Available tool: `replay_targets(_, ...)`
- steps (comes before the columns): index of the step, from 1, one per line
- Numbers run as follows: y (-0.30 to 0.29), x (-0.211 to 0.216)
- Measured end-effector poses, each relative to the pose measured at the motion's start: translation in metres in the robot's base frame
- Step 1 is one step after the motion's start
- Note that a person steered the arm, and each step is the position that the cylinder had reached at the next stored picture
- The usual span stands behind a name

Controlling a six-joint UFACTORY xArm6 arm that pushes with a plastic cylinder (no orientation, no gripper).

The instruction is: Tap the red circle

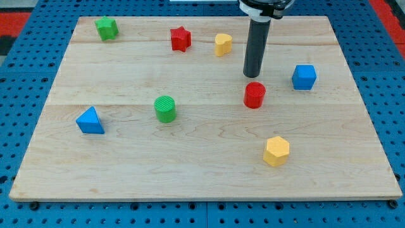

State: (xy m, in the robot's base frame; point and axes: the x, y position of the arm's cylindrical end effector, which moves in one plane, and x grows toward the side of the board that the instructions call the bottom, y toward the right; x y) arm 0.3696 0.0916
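1. Pale wood forms the surface [209, 171]; it carries eight small blocks and rests on a blue perforated base [19, 82]; the blocks lie well apart from one another, so each can be reached without disturbing a neighbour.

2. The arm carries no hand; it ends in a straight dark rod, so wide, narrow or holding does not apply; my tip [253, 76] is the only contact part.

3. The rod stands upright, entering from the view's top; this posture keeps the tip at a constant height over the surface.

4. The red circle [254, 95], the task's thing, sits just toward the view's bottom from my tip; a thin strip of bare wood appears between them, so contact is judged not yet made, though the gap is too small to be certain.

5. Judgement: the tip is lined up almost directly behind the red circle; a short travel toward the view's bottom should deliver the tap.

6. Other blocks, relative to the tip:
   - blue cube [304, 76]: near, toward the view's right;
   - yellow block [223, 44] and red star [180, 38]: toward the view's top left;
   - green star [106, 28]: far toward the top left;
   - green cylinder [165, 108] and blue triangle [90, 121]: toward the bottom left;
   - yellow hexagon [276, 151]: beyond the red circle, toward the view's bottom.

7. Risk, as a judgement: excess travel would slide the red circle toward the yellow hexagon; a brief touch suffices.
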Motion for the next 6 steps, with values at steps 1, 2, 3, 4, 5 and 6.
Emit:
replay_targets(1,0.000,0.002)
replay_targets(2,0.000,0.002)
replay_targets(3,-0.003,0.002)
replay_targets(4,-0.017,0.002)
replay_targets(5,-0.017,0.007)
replay_targets(6,0.007,0.026)
